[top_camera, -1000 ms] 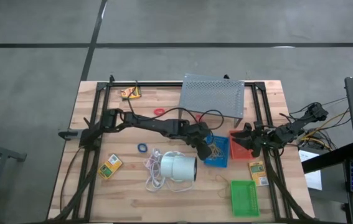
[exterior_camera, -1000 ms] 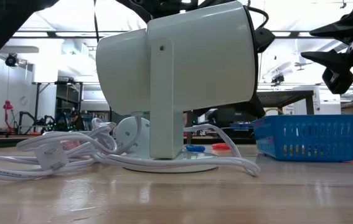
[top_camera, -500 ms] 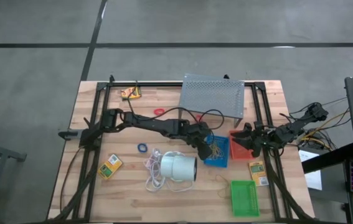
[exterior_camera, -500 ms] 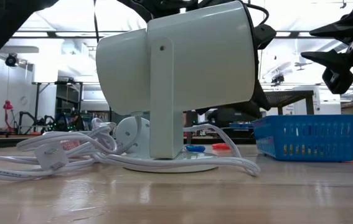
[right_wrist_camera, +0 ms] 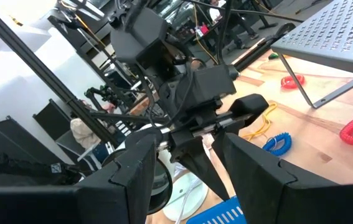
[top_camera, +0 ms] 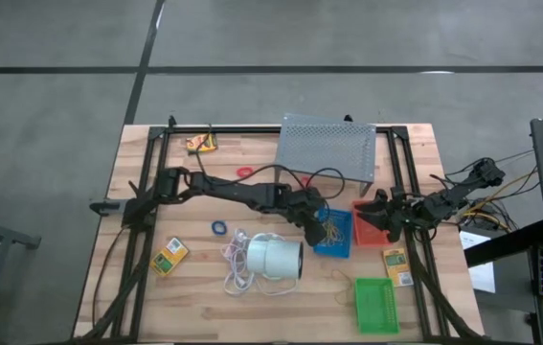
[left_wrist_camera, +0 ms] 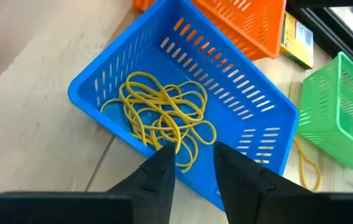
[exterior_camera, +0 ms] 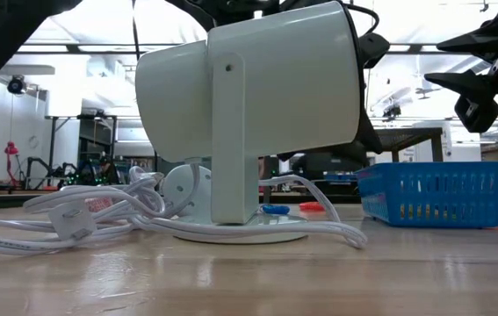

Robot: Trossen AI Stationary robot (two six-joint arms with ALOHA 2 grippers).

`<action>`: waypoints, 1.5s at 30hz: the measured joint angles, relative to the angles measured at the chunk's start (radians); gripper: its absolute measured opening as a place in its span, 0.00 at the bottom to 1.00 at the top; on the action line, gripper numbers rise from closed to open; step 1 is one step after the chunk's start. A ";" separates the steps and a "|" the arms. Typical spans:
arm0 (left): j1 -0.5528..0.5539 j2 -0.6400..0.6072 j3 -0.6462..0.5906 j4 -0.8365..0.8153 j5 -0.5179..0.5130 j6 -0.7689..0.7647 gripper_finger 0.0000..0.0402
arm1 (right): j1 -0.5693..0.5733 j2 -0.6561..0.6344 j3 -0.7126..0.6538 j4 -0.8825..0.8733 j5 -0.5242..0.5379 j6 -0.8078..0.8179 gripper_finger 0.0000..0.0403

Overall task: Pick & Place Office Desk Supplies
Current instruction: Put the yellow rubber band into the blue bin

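Hovering over the blue slotted plastic tray (left_wrist_camera: 182, 118), the left gripper (left_wrist_camera: 192, 171) has its two dark fingers parted with nothing between them, and a tangle of yellowish-tan rubber bands (left_wrist_camera: 164, 118) lies on the tray floor just beyond the tips. That arrangement reads as a drop-off: the fingers are spread so the bands can lie loose inside the walls instead of clinging to the pads.

From above, the tray sits right of the table's middle, just beside the big white cylinder (top_camera: 276, 257) with its white cord, and the left gripper (top_camera: 315, 224) reaches it across the table centre. The right gripper (top_camera: 383, 217) waits over the red plastic tray (top_camera: 371, 222) next door, its jaws standing wide and empty (probably kept clear of the blue tray so the two arms do not meet).

Other supplies are unsorted: a small red loop (top_camera: 244, 172), a small blue loop (top_camera: 219, 228), a yellow-orange printed box (top_camera: 169, 256) near the front-left, another (top_camera: 396, 265) by the green plastic tray (top_camera: 376, 304), and one stray rubber band (left_wrist_camera: 305, 168) on the wood between blue and green trays.
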 joint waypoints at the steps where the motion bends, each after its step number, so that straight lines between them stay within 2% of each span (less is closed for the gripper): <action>1: 0.000 -0.007 0.000 0.006 0.000 0.010 0.28 | 0.000 0.000 0.000 0.000 0.000 0.000 0.46; 13: -0.009 -0.143 -0.001 0.060 -0.017 0.254 0.28 | 0.000 0.000 0.000 0.000 0.000 0.000 0.46; 18: -0.031 -0.226 -0.008 0.015 -0.048 0.369 0.29 | 0.000 0.001 0.000 0.000 0.000 0.000 0.46; 23: -0.087 -0.332 -0.056 -0.043 -0.196 0.397 0.35 | -0.001 0.001 0.000 0.000 0.000 0.000 0.46; 28: -0.164 -0.508 -0.298 0.080 -0.390 0.400 0.40 | -0.001 0.000 0.000 0.000 0.000 0.000 0.46; 31: -0.200 -0.648 -0.486 0.201 -0.445 0.400 0.41 | 0.000 0.000 0.000 0.000 0.000 0.000 0.46; 34: -0.216 -0.804 -0.679 0.316 -0.446 0.397 0.41 | 0.000 0.000 0.000 0.000 0.000 0.000 0.46; 39: -0.222 -1.054 -0.998 0.565 -0.368 0.457 0.41 | 0.000 0.000 0.000 0.000 0.000 0.000 0.46; 45: -0.222 -1.243 -1.331 0.951 -0.298 0.594 0.42 | 0.000 0.000 0.000 0.000 0.000 0.000 0.46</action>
